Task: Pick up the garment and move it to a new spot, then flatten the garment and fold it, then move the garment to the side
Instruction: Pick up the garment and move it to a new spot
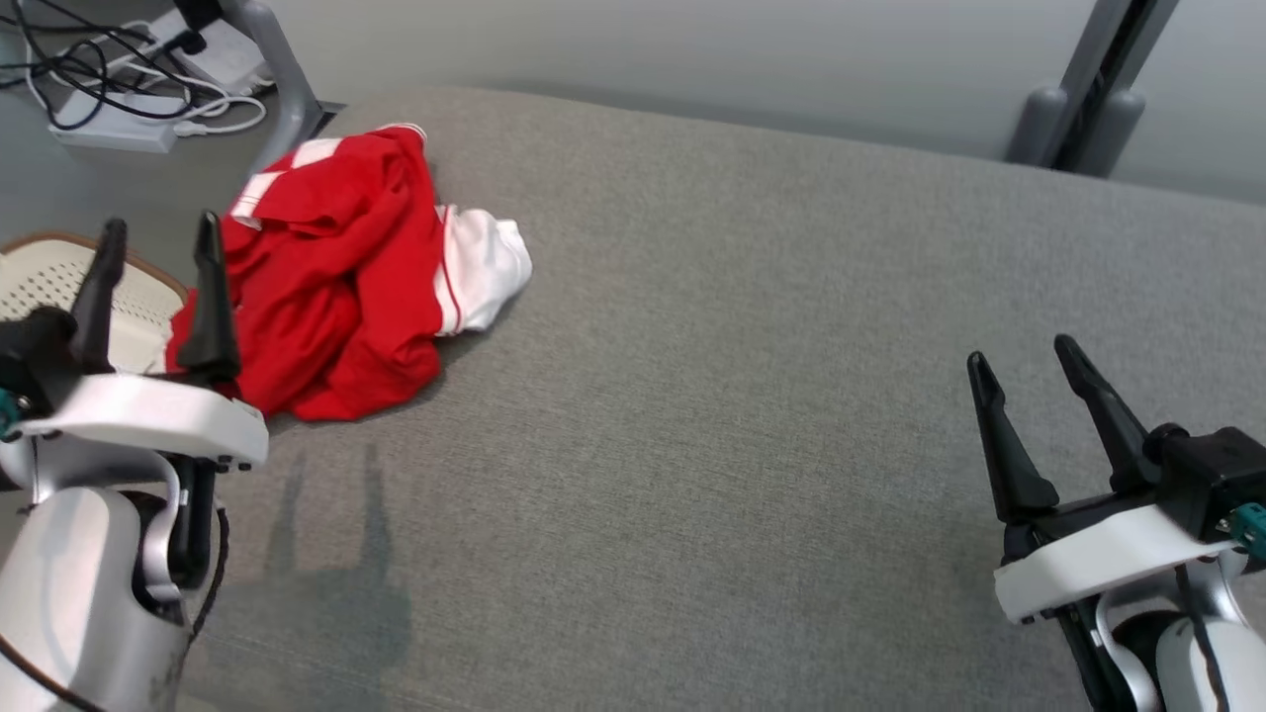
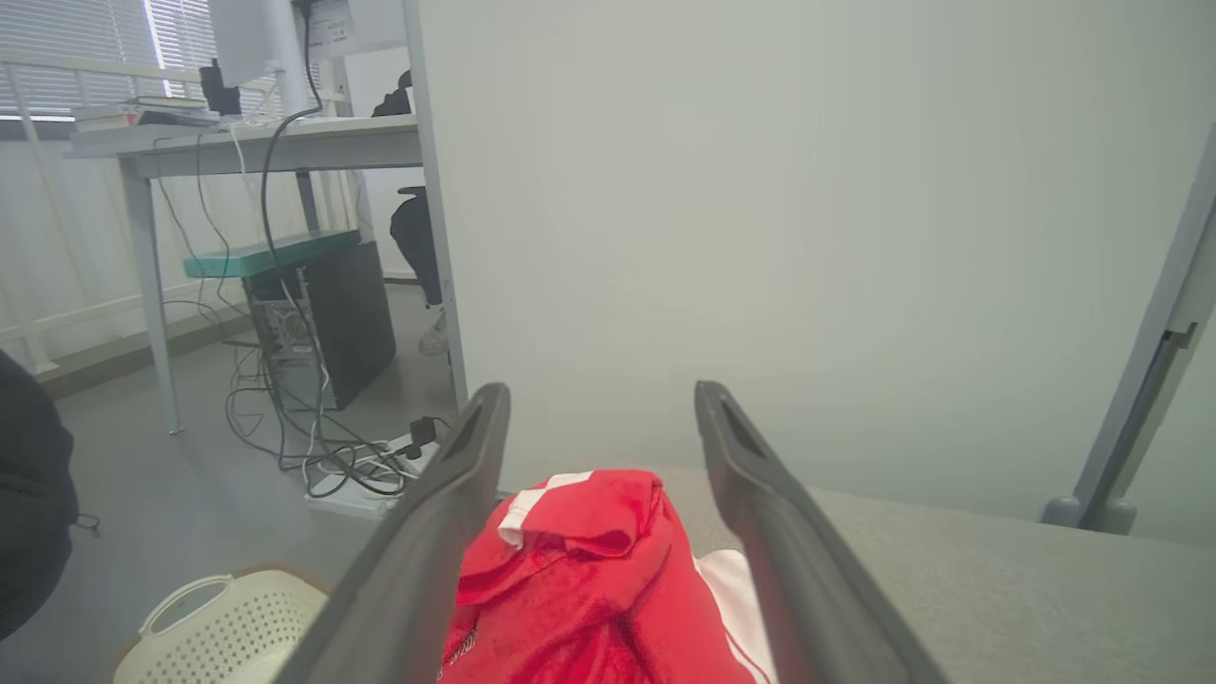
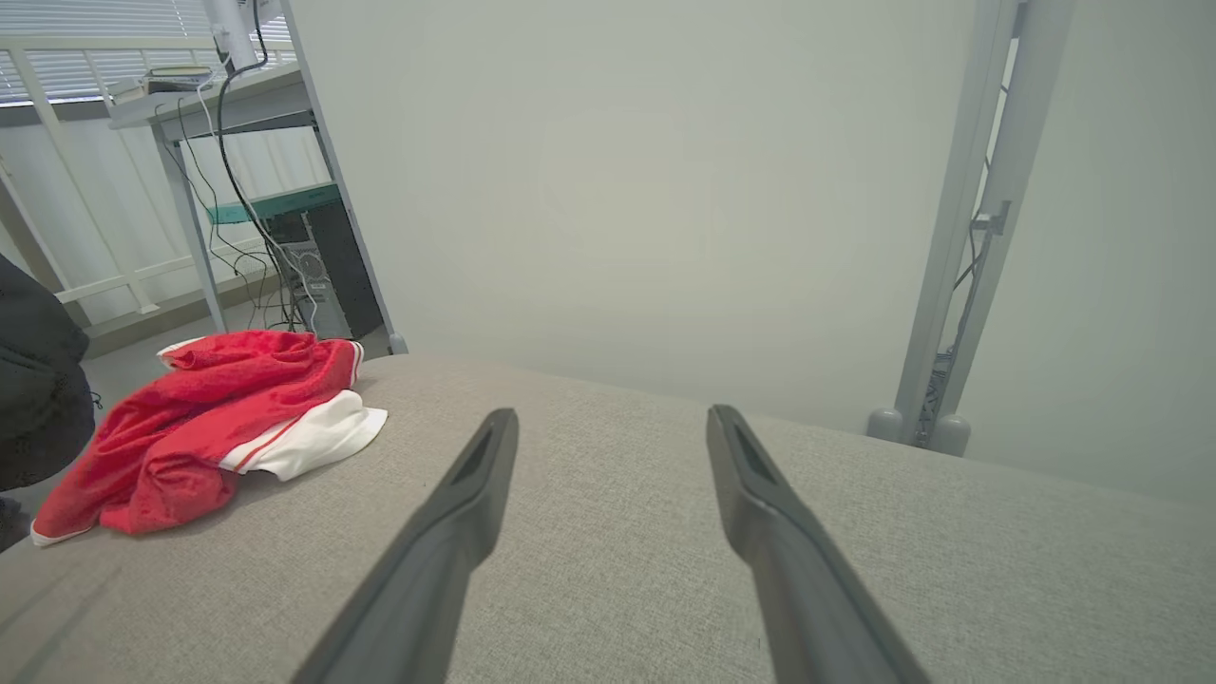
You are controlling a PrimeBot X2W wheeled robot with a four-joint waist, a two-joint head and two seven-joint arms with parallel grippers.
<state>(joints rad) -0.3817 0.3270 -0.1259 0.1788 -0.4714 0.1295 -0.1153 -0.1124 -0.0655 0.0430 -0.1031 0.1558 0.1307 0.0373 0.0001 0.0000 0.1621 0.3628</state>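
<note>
A crumpled red garment (image 1: 336,277) with white panels lies at the far left of the grey padded table (image 1: 742,396), close to its left edge. My left gripper (image 1: 158,232) hangs open just in front of and left of the heap, nothing between its fingers. In the left wrist view the garment (image 2: 579,579) sits below and between the spread fingers (image 2: 446,532). My right gripper (image 1: 1024,354) stands open over the table's near right, far from the cloth. The right wrist view has the garment (image 3: 209,427) at the left, beyond its open gripper (image 3: 608,423).
A cream perforated basket (image 1: 49,282) stands on the floor by the table's left edge, behind my left gripper. Cables and a power strip (image 1: 129,109) lie on the floor at the back left. A grey post (image 1: 1098,89) rises behind the table's far right.
</note>
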